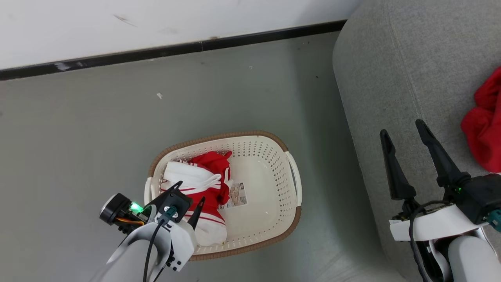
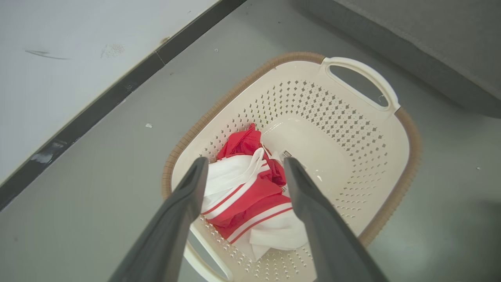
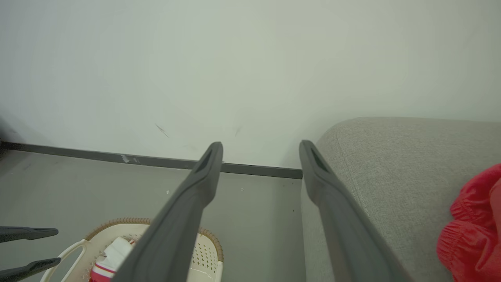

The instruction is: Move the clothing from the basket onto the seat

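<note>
Grey floor [image 1: 98,137]: basket [image 1: 270,168] beside seat [image 1: 411,78].
Both claws released: left gripper [image 2: 245,161] over clothing [image 2: 250,199] inside basket, right gripper [image 1: 402,128] over seat. Hazard: fingers snagging basket's perforations drag it along.

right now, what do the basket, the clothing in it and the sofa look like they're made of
Basket: looks like moulded plastic, cream, with a slight sheen and punched holes in the walls; the brown rim looks woven but may be moulded too.
Clothing: soft thin fabric, red and white, crumpled in folds; probably a sportswear knit.
Sofa: grey woven upholstery, matt, with visible weave and a stitched seam.
</note>
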Available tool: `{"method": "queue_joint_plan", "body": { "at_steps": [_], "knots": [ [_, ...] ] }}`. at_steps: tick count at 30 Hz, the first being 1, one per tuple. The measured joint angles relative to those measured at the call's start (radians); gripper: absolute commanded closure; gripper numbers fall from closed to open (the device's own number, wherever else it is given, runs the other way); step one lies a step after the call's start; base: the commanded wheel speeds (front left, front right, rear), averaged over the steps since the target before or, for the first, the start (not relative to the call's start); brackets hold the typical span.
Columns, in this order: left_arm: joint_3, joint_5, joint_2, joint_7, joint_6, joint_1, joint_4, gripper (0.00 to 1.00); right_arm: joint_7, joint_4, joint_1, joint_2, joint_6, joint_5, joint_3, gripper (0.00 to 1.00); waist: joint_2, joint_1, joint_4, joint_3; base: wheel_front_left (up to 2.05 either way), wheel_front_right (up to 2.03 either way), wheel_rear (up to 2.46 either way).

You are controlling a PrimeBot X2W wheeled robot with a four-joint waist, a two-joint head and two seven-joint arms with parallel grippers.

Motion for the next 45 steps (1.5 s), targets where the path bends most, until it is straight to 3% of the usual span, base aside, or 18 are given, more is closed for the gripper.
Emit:
{"method": "queue_joint_plan", "body": {
  "at_steps": [27, 45],
  "knots": [
    [-0.044, 0.106, 0.038, -0.025, 0.002, -0.228, 0.164, 0.00, 0.000, -0.032, -0.230, -0.001, 0.000, 0.062, 0.063, 0.00, 0.0000, 0.0000, -0.110, 0.306, 0.00, 0.00, 0.00],
    [-0.034, 0.131, 0.072, -0.036, 0.037, -0.349, 0.258, 0.00, 0.000, -0.031, -0.340, -0.002, 0.000, 0.102, 0.095, 0.00, 0.0000, 0.0000, -0.178, 0.450, 0.00, 0.00, 0.00]
  ]
}}
